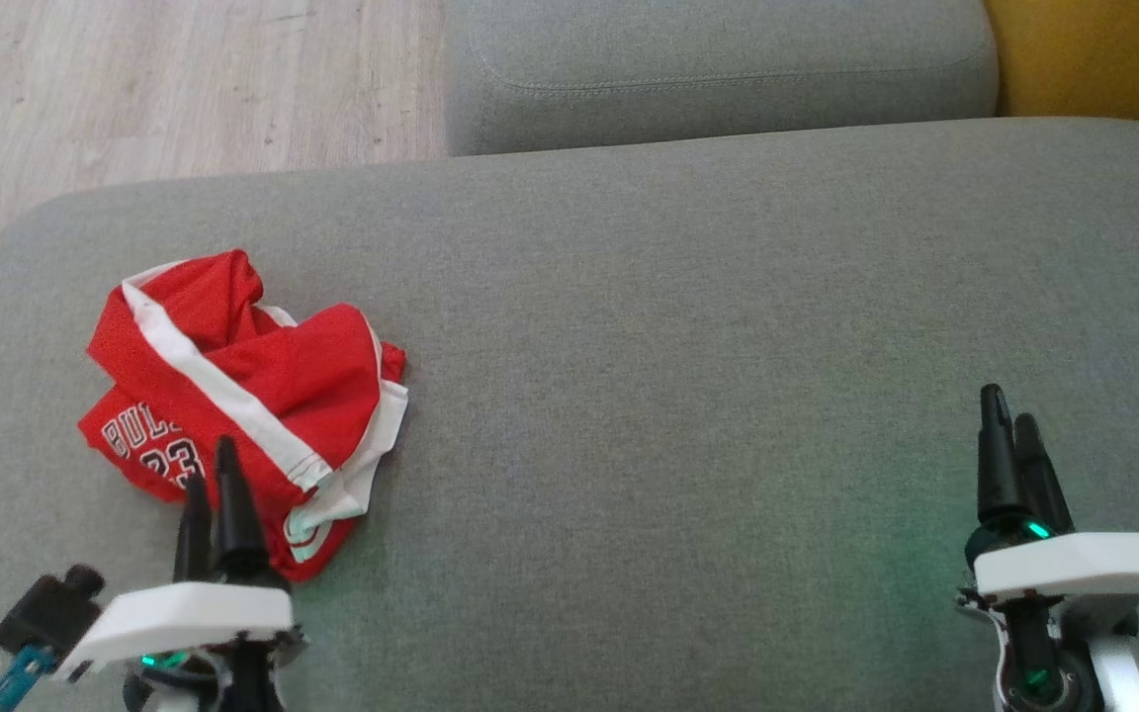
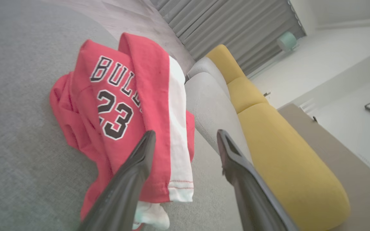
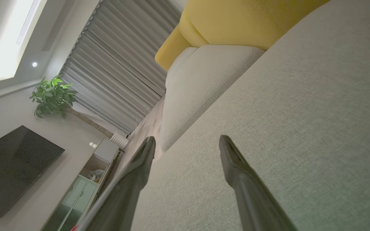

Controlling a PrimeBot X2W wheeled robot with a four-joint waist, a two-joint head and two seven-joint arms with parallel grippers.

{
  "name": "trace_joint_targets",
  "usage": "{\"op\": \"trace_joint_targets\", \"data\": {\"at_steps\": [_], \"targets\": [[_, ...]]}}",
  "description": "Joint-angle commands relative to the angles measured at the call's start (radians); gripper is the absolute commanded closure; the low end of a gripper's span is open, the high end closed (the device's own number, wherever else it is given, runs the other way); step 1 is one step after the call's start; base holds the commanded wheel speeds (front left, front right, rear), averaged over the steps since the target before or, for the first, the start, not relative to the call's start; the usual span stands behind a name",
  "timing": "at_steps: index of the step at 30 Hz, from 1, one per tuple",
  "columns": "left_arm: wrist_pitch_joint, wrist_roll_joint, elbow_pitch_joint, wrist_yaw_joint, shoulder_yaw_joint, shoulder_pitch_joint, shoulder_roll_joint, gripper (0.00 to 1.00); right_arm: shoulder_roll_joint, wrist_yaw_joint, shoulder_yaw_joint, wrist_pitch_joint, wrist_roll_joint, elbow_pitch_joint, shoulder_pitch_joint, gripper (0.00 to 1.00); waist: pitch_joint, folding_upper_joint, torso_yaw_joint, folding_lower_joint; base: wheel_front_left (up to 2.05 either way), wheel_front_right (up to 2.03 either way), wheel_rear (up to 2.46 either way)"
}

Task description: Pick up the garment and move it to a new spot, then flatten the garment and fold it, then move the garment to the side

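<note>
The garment (image 1: 263, 386) lies crumpled in a heap on the grey sofa seat (image 1: 678, 396), toward my left side and near the seat's rounded left edge. It is a red jersey with white trim, and in my left wrist view the garment (image 2: 117, 106) shows dark letters, "BULL", above the number 23. My left fingers (image 1: 221, 480) stand apart just at the near edge of the heap. From the head view their tips overlap the red cloth, but I cannot tell whether they touch it. In the left wrist view one finger crosses in front of the red cloth, while the other stands against the sofa fabric beside the heap. My right fingers (image 1: 1009, 430) are also spread apart, well away from the garment on my right side, over bare grey fabric. In the right wrist view that fabric shows in the gap between them. Beyond the seat sits a second grey cushion (image 1: 718, 69), with a yellow cushion (image 1: 1094, 49) beside it and a wooden floor (image 1: 184, 89) to the left. My right wrist view also takes in a pleated curtain (image 3: 117, 64), a leafy plant (image 3: 52, 96) and a dark television (image 3: 11, 166).
</note>
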Motion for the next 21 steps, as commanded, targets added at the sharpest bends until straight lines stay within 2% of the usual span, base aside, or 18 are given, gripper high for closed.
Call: {"op": "trace_joint_targets", "data": {"at_steps": [1,10,21], "targets": [[-0.016,0.082,-0.038,0.007,-0.009,-0.048,0.017,0.00,-0.008,0.000,0.018,-0.016,-0.052,-0.048,-0.056,0.00,0.002,0.0000,0.000,-0.0001,0.00,0.00,0.00],[-0.042,0.260,-0.017,0.050,-0.109,-0.068,0.044,0.00,-0.008,0.000,0.065,-0.043,-0.208,-0.056,-0.056,0.00,0.006,0.0000,0.002,-0.0001,0.00,0.00,0.00],[-0.072,0.387,-0.027,0.110,-0.190,-0.093,0.083,0.00,-0.009,0.000,0.092,-0.072,-0.356,-0.059,-0.065,0.00,0.016,0.0000,-0.007,-0.0001,0.00,0.00,0.00]]}}
